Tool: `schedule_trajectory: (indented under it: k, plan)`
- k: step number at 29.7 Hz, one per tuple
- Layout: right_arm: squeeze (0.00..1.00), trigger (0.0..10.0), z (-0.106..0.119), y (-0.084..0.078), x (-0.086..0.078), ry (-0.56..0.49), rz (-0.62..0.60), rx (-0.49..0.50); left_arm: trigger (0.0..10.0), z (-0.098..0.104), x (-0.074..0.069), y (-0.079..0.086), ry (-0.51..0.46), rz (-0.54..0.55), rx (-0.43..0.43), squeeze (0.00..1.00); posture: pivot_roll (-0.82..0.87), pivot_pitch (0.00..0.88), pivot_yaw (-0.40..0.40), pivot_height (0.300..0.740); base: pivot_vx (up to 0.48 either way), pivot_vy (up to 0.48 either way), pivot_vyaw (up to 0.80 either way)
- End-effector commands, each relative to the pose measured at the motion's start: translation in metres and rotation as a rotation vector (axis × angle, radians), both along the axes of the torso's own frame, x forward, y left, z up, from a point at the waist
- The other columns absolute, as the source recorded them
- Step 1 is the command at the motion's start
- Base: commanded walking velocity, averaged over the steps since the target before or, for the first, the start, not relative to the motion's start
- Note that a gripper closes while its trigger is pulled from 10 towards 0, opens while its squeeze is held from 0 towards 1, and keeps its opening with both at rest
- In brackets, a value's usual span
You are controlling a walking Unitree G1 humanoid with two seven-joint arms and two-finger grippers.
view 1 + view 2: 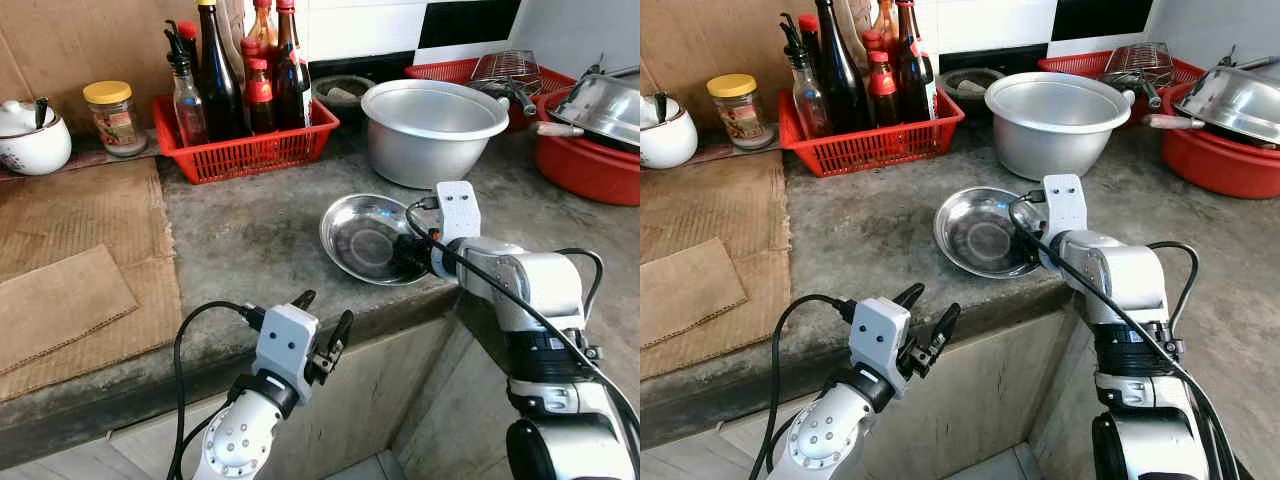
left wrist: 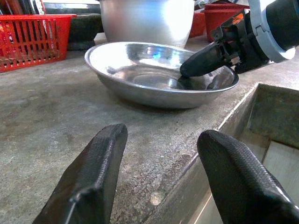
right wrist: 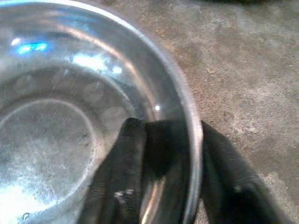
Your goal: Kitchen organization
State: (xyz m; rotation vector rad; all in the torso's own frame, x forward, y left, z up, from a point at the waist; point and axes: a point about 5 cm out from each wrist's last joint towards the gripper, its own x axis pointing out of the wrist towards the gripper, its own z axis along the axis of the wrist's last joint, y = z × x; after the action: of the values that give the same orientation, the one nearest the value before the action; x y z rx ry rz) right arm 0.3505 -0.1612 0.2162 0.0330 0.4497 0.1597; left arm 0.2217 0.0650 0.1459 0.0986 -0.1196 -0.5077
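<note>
The right tool (image 1: 415, 252) was clamped on the near rim of a shallow steel dish (image 1: 365, 235), one black finger (image 3: 122, 172) lying inside the dish against its sloping wall and the other finger outside the rim, so the thin metal edge ran between them. The dish sat tilted on the grey concrete counter (image 1: 250, 235), close to the counter's front edge where it steps down. The left tool (image 1: 322, 325) hovered just off that front edge, lower than the dish and well apart from it, its two fingers (image 2: 88, 179) spread wide with nothing between them and pointing toward the dish. Beyond the right tool, farther back on the counter, stood a large aluminium pot (image 1: 432, 128), just behind the dish. To the far side of the left tool, a red basket (image 1: 250, 148) held several dark bottles (image 1: 220, 75) standing upright. Past the basket, away from both tools, a glass jar with a yellow lid (image 1: 112, 117) and a white ceramic pot (image 1: 32, 138) stood beside flattened cardboard (image 1: 75, 265) that covered that end of the counter. Beyond the aluminium pot, a red tub (image 1: 590, 160) carried a tilted steel bowl (image 1: 605, 105).
</note>
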Motion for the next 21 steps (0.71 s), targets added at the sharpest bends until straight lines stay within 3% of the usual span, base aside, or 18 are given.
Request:
schedule_trajectory:
  k: [1,16,21]
  plan:
    - [0.00,0.0,-0.001,-0.002,0.002,0.015,-0.020,0.012,10.0,0.002,-0.002,-0.001,0.000,0.005,-0.003,0.00,0.16,0.096,-0.069,0.740,0.000,0.000,0.00]
    - [0.00,0.0,0.004,-0.004,0.006,0.007,-0.114,0.167,10.0,0.001,-0.001,-0.001,0.002,0.009,-0.001,0.00,0.16,0.089,-0.072,0.740,0.000,0.000,0.00]
    - [0.00,0.0,0.010,-0.003,0.005,-0.098,-0.168,0.277,10.0,0.001,-0.001,0.000,0.001,0.012,-0.001,0.00,0.16,0.083,-0.072,0.740,0.000,0.000,0.00]
